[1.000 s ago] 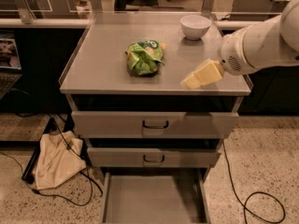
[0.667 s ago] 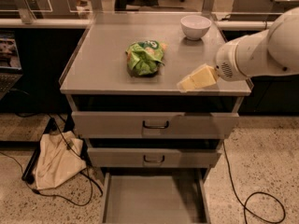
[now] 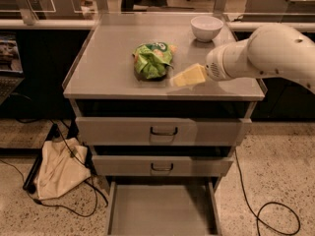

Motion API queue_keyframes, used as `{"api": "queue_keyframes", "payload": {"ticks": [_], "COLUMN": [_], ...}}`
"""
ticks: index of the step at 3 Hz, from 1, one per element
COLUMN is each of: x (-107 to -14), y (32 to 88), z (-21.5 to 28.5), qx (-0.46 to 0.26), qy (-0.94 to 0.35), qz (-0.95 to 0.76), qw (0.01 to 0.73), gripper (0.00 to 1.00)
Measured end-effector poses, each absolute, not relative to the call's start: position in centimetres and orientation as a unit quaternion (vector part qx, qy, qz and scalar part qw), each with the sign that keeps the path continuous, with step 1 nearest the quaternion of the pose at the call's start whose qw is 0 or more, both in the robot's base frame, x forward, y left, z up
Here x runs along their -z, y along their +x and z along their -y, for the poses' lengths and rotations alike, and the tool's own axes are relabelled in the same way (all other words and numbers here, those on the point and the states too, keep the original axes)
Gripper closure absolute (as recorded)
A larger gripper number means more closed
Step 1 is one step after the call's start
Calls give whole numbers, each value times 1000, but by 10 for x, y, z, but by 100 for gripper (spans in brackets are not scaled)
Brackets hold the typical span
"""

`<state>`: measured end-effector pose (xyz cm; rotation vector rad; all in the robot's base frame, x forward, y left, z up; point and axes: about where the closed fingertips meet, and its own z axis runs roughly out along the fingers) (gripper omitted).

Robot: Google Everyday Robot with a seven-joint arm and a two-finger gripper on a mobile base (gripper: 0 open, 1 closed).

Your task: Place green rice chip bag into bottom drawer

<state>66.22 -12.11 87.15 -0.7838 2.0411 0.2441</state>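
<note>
The green rice chip bag (image 3: 152, 59) lies crumpled on the grey cabinet top (image 3: 108, 68), near its middle. My gripper (image 3: 176, 79) has pale yellow fingers and reaches in from the right on a white arm (image 3: 266, 53). Its tip is just right of the bag's lower right edge, close to it and low over the top. The bottom drawer (image 3: 160, 209) is pulled out below, an open shallow grey tray with nothing in it.
A white bowl (image 3: 206, 27) stands at the back right of the cabinet top. Two upper drawers (image 3: 162, 131) with dark handles are shut. A beige cloth bag (image 3: 59, 168) and black cables lie on the floor at left; a cable loops at right.
My gripper and arm have moved left across the cabinet top, from well right of the bag to right beside it. The bag has not moved.
</note>
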Motion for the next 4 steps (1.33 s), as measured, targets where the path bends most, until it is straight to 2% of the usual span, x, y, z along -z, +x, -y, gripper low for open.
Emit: {"api": "queue_keyframes", "payload": {"ticks": [2, 4], "x": [-859, -856], "y": [709, 730], "z": [69, 26], "qx": [-151, -192], "qy": [-332, -358], "qz": [-808, -791], "qw": [463, 458], "gripper": [0, 0]}}
